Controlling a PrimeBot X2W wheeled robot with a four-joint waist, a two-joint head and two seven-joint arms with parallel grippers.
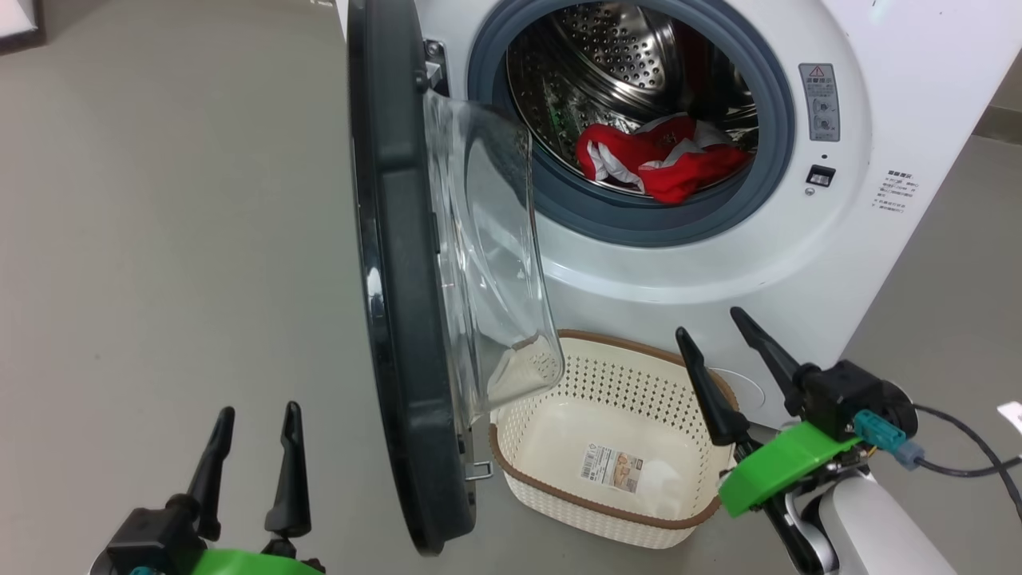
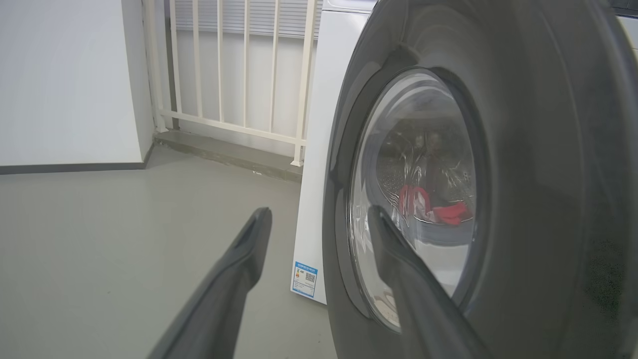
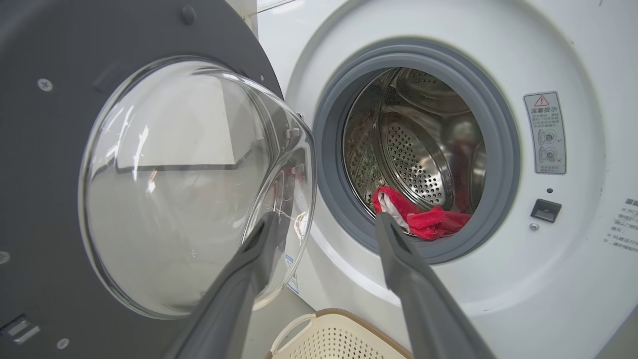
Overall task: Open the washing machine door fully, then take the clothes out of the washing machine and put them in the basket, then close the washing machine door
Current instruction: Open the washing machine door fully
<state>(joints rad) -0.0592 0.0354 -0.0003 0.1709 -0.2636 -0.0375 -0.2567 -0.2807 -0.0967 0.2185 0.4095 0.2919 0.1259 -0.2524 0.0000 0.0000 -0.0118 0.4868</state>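
**Door's out, laundry still in**

The washing machine door [image 1: 399,279] stands swung out, so the drum [image 1: 615,56] is reachable. Red clothes [image 1: 663,160] sit low inside the washing machine [image 1: 718,263]. The basket [image 1: 631,375] is on the floor [image 1: 160,239] right below, probably for a short drop. Left tool [image 1: 259,409] and right tool [image 1: 707,321] both gape, empty.

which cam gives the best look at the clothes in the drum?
Head view: the clothes lie unobstructed at the front of the drum, red with white trim. Right wrist view shows less of them, partly behind the right gripper. Left wrist view gives a small, warped glimpse through the washing machine door.
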